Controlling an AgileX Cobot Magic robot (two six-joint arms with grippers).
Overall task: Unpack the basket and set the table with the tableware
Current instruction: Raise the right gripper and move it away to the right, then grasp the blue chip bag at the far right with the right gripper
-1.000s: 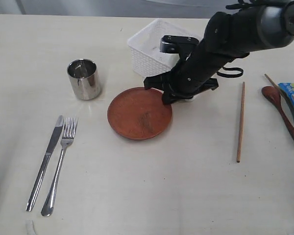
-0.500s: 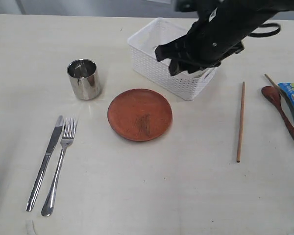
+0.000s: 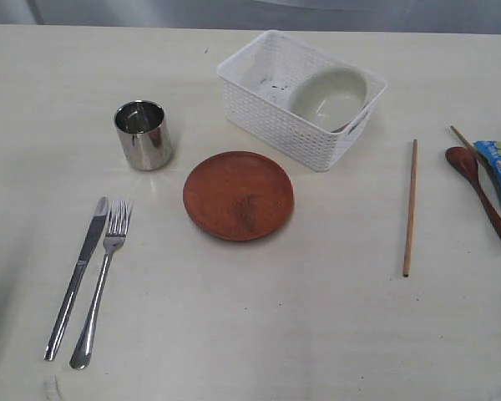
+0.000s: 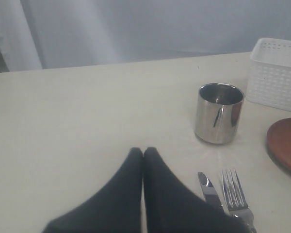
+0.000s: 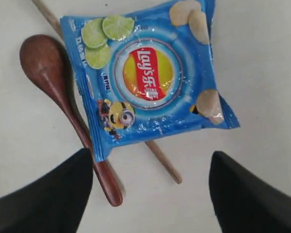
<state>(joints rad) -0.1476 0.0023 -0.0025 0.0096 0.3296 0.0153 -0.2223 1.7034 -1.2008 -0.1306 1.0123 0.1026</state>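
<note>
Right fingers (image 5: 43, 194) spread above the chip bag (image 5: 145, 73), left fingers (image 4: 121, 194) pressed together; next, the bowl (image 3: 330, 96), upper centre in the basket (image 3: 267, 117), needs lifting out.

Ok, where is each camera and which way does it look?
Exterior view: up high, looking down on the table, basket, plate; no arm shows.
Left wrist view: low, looking across at the cup; shut left gripper shows.
Right wrist view: looking straight down on the chip bag and spoon; open right gripper shows.
Shared: the cup, in exterior and left wrist views.
</note>
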